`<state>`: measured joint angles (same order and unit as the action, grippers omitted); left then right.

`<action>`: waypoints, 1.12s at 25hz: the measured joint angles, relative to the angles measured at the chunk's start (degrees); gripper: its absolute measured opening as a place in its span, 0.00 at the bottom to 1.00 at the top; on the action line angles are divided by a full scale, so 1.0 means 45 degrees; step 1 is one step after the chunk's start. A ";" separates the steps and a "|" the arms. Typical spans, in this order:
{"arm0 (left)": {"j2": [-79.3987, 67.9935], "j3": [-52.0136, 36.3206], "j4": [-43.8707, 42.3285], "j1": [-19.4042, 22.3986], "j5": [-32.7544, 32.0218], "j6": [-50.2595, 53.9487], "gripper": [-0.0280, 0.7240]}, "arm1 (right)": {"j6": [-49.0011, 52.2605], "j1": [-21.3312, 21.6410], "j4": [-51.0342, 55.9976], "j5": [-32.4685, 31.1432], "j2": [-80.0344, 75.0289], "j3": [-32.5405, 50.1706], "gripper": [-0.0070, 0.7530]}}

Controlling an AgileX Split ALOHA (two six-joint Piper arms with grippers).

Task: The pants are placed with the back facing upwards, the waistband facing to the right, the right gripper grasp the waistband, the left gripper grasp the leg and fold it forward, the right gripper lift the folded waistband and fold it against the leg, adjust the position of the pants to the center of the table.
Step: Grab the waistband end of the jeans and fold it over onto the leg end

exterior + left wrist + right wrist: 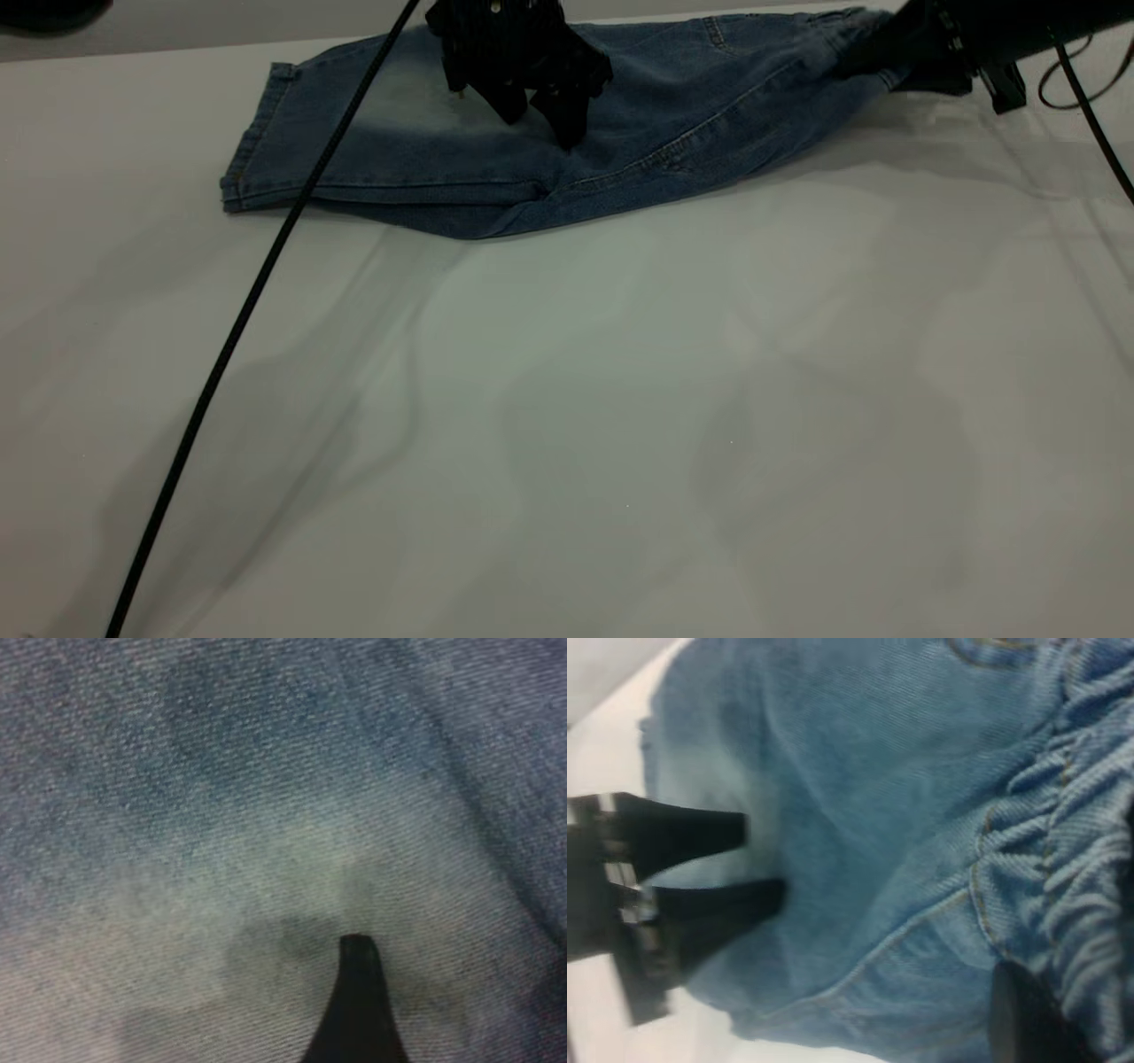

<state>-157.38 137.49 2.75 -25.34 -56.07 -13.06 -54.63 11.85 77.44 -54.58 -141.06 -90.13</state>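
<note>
Where right gripper (873, 49) meets waistband (1063, 824), grip seemingly hidden, pants (425, 151) folded.

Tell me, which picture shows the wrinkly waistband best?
The right wrist view: the waistband fills its edge, ruched ridges and stitching plain. In the exterior view the waistband sits far off, mostly hidden by the right gripper. The left wrist view shows only flat denim, no waistband.

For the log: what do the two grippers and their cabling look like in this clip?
Both are matte black. The left gripper has a blocky body and wedge-shaped, tapering fingers. The right gripper is a dark block with a looping thin cable. A long black cable crosses the view.
</note>
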 joint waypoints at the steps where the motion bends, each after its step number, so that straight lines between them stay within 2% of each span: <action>1: -0.0040 0.0000 -0.0009 0.0000 0.0000 0.0000 0.73 | -0.0018 -0.0085 0.0020 -0.0015 0.0088 0.0000 0.12; 16: -0.0143 0.0000 -0.0004 0.0000 -0.0050 -0.0007 0.73 | -0.0607 -0.1722 0.1286 -0.1368 0.1605 0.0000 0.12; 20: -0.0147 0.0000 0.0008 0.0000 -0.0126 -0.0007 0.73 | -0.0607 -0.1947 0.1369 -0.1341 0.1675 -0.0012 0.12; 28: 0.0258 0.0532 0.0182 0.0000 -0.1901 0.0054 0.73 | -0.0774 -0.1958 0.1260 -0.1252 0.1651 -0.0012 0.12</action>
<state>-156.22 139.88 3.56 -25.34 -64.62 -12.81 -58.11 3.04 83.10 -60.22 -133.63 -90.19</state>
